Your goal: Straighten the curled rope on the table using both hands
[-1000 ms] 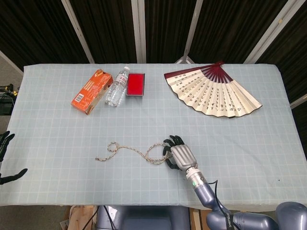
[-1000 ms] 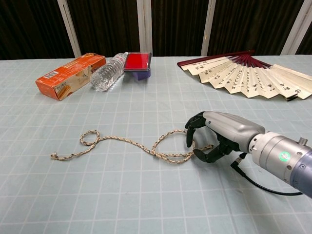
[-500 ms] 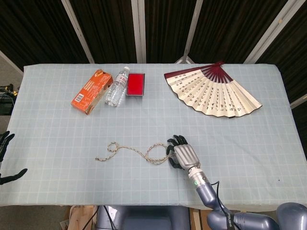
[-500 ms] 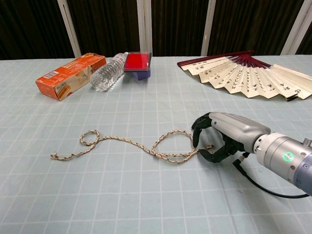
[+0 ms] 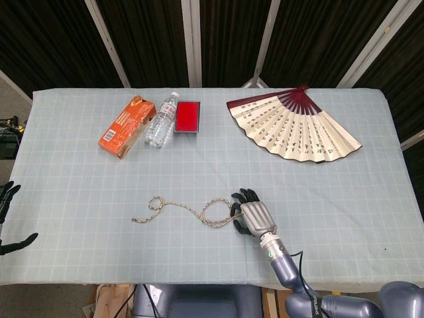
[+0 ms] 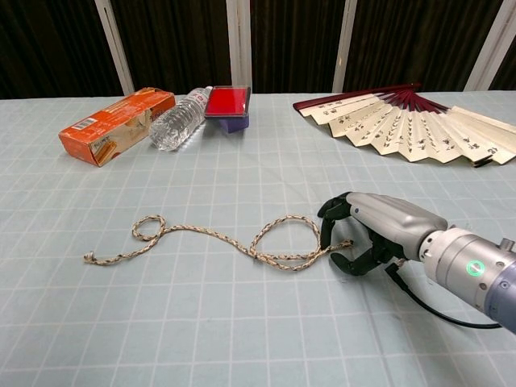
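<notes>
A thin braided rope [image 5: 182, 207] [image 6: 201, 234] lies curled on the table, with a small loop at its left end and a wider loop near its right end. My right hand [image 5: 252, 215] [image 6: 363, 238] rests on the table at the rope's right end; its fingers [image 6: 329, 222] and thumb are curled around that end, which runs in between them. My left hand [image 5: 6, 197] hangs off the table's left edge in the head view, fingers apart and holding nothing. The chest view does not show it.
An orange box [image 5: 122, 126] [image 6: 113, 125], a lying water bottle [image 5: 161, 120] [image 6: 179, 122] and a red case [image 5: 187, 116] [image 6: 227, 106] sit at the back left. A spread paper fan [image 5: 295, 126] [image 6: 403, 121] lies at the back right of the table [image 5: 331, 192].
My right hand slid slightly right and toward the front edge, and its fingers closed in around the rope's right end. The rope's loops barely shifted. The left hand stayed still.
</notes>
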Motion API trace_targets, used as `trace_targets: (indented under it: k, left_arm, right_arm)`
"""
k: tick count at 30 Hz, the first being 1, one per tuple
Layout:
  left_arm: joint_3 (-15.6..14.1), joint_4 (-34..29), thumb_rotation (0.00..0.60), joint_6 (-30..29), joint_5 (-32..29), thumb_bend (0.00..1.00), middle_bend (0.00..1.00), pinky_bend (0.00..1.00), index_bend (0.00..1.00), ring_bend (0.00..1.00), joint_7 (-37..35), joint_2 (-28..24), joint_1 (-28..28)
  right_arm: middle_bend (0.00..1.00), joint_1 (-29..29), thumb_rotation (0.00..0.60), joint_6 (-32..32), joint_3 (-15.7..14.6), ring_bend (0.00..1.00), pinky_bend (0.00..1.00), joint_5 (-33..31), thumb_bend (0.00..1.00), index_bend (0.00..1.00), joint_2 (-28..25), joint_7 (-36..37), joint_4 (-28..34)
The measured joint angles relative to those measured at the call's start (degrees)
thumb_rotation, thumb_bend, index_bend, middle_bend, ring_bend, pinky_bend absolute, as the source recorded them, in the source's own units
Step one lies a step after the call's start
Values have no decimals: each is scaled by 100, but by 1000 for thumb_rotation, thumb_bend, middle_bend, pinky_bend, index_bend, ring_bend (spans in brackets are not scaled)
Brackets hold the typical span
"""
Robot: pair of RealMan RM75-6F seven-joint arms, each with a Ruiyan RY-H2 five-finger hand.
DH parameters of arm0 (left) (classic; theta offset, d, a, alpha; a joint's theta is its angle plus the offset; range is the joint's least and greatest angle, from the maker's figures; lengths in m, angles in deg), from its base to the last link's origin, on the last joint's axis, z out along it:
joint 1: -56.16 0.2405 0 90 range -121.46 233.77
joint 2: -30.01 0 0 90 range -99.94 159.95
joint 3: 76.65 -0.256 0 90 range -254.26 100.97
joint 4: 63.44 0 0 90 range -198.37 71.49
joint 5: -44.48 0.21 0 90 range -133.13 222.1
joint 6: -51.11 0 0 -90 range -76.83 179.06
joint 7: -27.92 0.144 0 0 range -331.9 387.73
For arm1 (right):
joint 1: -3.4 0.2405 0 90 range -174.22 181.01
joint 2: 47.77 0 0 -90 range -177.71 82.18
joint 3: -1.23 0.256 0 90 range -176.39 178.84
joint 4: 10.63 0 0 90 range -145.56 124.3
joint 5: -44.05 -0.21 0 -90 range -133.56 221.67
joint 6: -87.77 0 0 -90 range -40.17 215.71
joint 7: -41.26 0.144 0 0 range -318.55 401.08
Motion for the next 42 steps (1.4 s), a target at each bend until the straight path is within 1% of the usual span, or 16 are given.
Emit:
trace_targets:
  k: [9, 17, 23, 27, 33, 36, 40, 42]
  left_arm:
    - [-1, 8, 600, 0, 5, 70, 0, 0, 73, 0, -11, 1, -2]
    - [-4, 13, 600, 7, -3, 70, 0, 0, 73, 0, -2, 1, -1]
    - [-16, 4, 600, 28, 1, 70, 0, 0, 73, 0, 54, 11, -7]
    - [-12, -14, 600, 26, 0, 70, 0, 0, 73, 0, 93, 22, -10]
    - [2, -49, 600, 12, -18, 70, 0, 0, 80, 0, 153, 39, -10]
    - [5, -85, 600, 43, -34, 71, 0, 0, 111, 0, 194, 39, -23]
    - [4, -213, 600, 168, -22, 106, 12, 0, 215, 0, 298, 8, -98]
    - [5, -319, 600, 272, -17, 131, 36, 0, 244, 0, 411, -19, -161]
  right_arm:
    - [225, -22, 600, 0, -23, 25, 0, 46, 456, 587, 24, 37, 32]
    - [226, -51, 600, -50, -33, 25, 0, 99, 458, 596, -49, 24, 146]
    - [227, -90, 600, -171, 56, 25, 0, 145, 464, 604, -257, 64, 367]
    - [229, -118, 600, -269, 146, 25, 0, 189, 506, 614, -475, 103, 573]
    - [231, -192, 600, -377, 213, 25, 0, 193, 513, 628, -808, 142, 828]
    - [231, -263, 600, -448, 208, 25, 0, 225, 514, 628, -987, 201, 951]
    - [231, -366, 600, -516, 150, 25, 0, 318, 513, 628, -1207, 330, 1074]
    - [232, -411, 600, -524, 97, 25, 0, 359, 514, 628, -1280, 383, 1109]
